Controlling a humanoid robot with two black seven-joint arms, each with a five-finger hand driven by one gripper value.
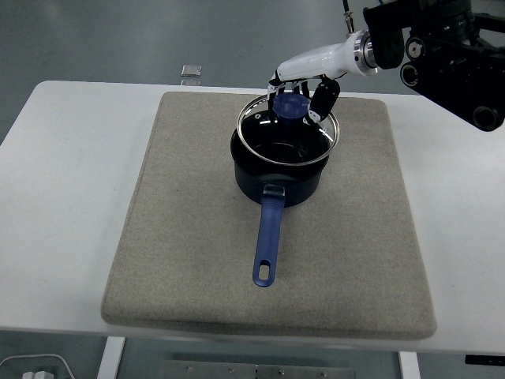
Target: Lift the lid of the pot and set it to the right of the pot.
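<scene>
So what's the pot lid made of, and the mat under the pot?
The pot lid looks like clear glass with a shiny metal rim, since the dark pot shows through it; its blue knob seems plastic. The mat looks like beige woven fabric or felt, matte and slightly rough.

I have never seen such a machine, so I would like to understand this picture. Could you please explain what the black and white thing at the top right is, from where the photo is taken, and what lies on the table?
The photo comes from a camera high on the robot, looking down over a white table. The black and white thing is the robot's right arm, ending in a five-fingered right hand. Its left arm is not in the picture. On the table lies a beige mat, and on it stands a dark blue pot with a long blue handle pointing toward the camera. The hand grips the blue knob of the glass pot lid and holds it raised and tilted just above the pot.
</scene>
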